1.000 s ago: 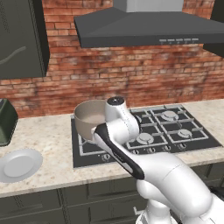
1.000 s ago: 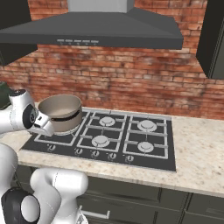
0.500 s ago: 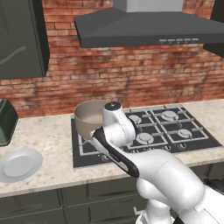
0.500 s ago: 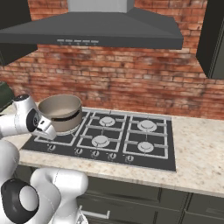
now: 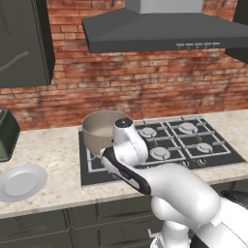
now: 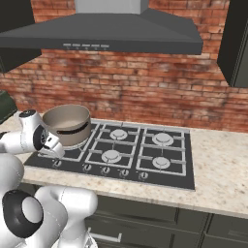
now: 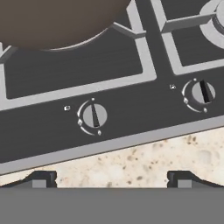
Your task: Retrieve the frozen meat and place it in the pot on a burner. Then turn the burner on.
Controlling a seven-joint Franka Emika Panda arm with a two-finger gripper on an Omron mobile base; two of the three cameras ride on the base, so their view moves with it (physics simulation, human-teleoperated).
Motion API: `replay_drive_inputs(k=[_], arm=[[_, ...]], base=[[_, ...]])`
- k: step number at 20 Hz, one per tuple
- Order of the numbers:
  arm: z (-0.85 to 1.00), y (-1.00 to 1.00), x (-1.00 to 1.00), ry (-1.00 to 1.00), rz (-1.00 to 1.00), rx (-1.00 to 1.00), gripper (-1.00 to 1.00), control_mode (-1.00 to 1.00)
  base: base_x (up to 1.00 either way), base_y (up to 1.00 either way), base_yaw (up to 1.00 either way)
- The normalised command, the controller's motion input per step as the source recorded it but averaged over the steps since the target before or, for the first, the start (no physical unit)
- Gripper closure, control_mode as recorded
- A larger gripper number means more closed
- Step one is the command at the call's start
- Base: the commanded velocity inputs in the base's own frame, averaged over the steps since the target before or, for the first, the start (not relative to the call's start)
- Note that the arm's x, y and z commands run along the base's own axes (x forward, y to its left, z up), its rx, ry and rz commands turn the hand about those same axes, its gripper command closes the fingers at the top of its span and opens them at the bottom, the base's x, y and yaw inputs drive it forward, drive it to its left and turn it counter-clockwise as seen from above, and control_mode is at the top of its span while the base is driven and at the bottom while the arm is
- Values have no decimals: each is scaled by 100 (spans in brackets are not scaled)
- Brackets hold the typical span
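Gripper: the gripper (image 7: 109, 177) points down at the front edge of the cooktop. Its two dark finger tips (image 7: 40, 178) stand wide apart with nothing between them, spread to about half the width of the hand view. It holds nothing.
Below the gripper: a strip of speckled beige countertop (image 7: 144, 162) lies directly between the tips, just in front of the cooktop's front edge.
Nearest knob: a round silver knob (image 7: 93, 115) sits just beyond that edge, between the tips and clear of both. Its dark pointer line stands close to upright in the hand view.
Second knob: another knob (image 7: 202, 92) sits along the same front row, towards the right of the hand view.
Cooktop: the black cooktop (image 6: 174, 167) carries pale grey grates and four silver burner caps besides the spot under the pot.
Pot: the grey-beige pot (image 5: 100, 130) stands upright on the left grate, beyond the nearest knob. Its dark underside rim fills the top left of the hand view.
Burner: the burner under the pot is hidden by the pot.
Frozen meat: cannot tell whether it lies inside the pot; the visible interior shows pale only.
Arm: the white arm (image 5: 127, 145) bends over the cooktop's front left corner.
Plate: a round white plate (image 5: 22, 181) lies on the countertop, well left of the cooktop.
Hood: a dark range hood (image 6: 104, 36) hangs over the cooktop against the brick wall (image 6: 145, 92).
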Motion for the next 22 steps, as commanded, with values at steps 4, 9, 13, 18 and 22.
replay_drive_inputs(k=[4, 9, 13, 18, 22], arm=[[-18, 0, 11, -2, 0, 0, -100, -100], [-11, 0, 15, 0, 0, -2, -100, -100], [-9, 0, 26, 2, 0, 0, -100, -100], [-4, 5, 20, 1, 0, 0, -100, -100], [-11, 23, 11, 3, 0, 0, -100, -100]], base=[[0, 0, 0], [0, 0, 0], [0, 0, 0], [0, 0, 0], [0, 0, 0]])
